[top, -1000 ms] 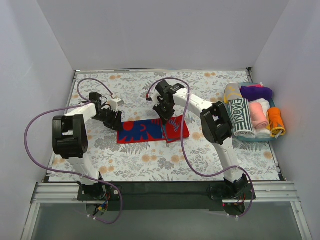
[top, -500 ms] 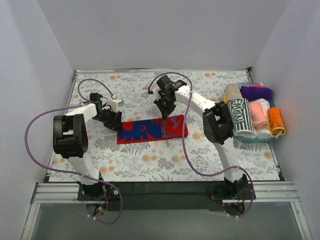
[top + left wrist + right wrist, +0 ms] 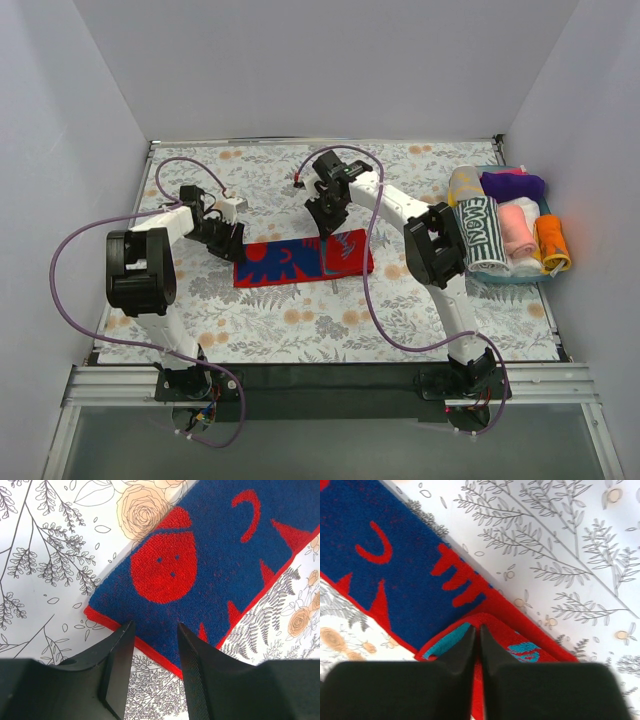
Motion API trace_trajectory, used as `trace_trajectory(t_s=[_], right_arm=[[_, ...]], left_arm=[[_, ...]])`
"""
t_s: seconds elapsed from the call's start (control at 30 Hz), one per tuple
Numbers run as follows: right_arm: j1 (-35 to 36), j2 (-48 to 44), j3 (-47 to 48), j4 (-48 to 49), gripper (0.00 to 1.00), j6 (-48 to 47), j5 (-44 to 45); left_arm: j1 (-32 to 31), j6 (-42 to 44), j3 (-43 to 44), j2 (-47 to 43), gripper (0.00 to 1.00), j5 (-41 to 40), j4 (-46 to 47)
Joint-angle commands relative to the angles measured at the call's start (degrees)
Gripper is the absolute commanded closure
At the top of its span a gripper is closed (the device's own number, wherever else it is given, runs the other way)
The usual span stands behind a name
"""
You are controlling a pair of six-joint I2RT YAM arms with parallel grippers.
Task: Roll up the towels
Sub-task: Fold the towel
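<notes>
The red and blue towel lies flat on the floral covering, its right end folded over so the red and teal underside shows. My right gripper is shut on the edge of that fold. My left gripper is open at the towel's left end, with its fingers over the red hem. The towel's blue face with red shapes crosses the left wrist view. A salmon-pink roll lies in the tray at the right.
A teal tray at the right edge holds several rolled towels in yellow, purple, green-and-white, pink and orange. Purple cables loop over both arms. White walls close in the table on three sides.
My right gripper has shifted slightly left and up, drawing the folded right end of the towel a little leftward. The left arm has not moved.
</notes>
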Motion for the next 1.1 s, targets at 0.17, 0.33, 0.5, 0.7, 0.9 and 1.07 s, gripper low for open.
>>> trace_trajectory(t_s=[0.17, 0.33, 0.5, 0.7, 0.9, 1.07], right_arm=[[-0.32, -1.33, -0.26, 0.48, 0.56, 0.52, -6.61], [-3.12, -6.24, 0.00, 0.21, 0.51, -0.18, -11.43], [-8.39, -11.70, -4.38, 0.30, 0.58, -1.15, -21.45], [-9.02, -10.40, -9.48, -0.31, 0.85, -2.72, -22.69], [-5.16, -14.07, -15.81, -0.05, 0.72, -5.36, -18.48], [-0.85, -16.28, -20.29, 1.70, 0.60, -5.45, -10.84]], left_arm=[[-0.11, 0.00, 3.13, -4.02, 0.62, 2.53, -1.07], [-0.20, 1.49, 3.05, -7.72, 0.62, 5.16, -2.56], [-0.20, 3.25, 2.52, -9.31, 0.63, 5.96, -4.50], [-0.28, 3.69, 2.08, -8.87, 0.63, 5.96, -4.50], [-0.20, 4.22, 0.77, -9.04, 0.63, 4.47, -4.33], [-0.28, 3.25, -0.03, -7.38, 0.63, 1.13, -3.45]])
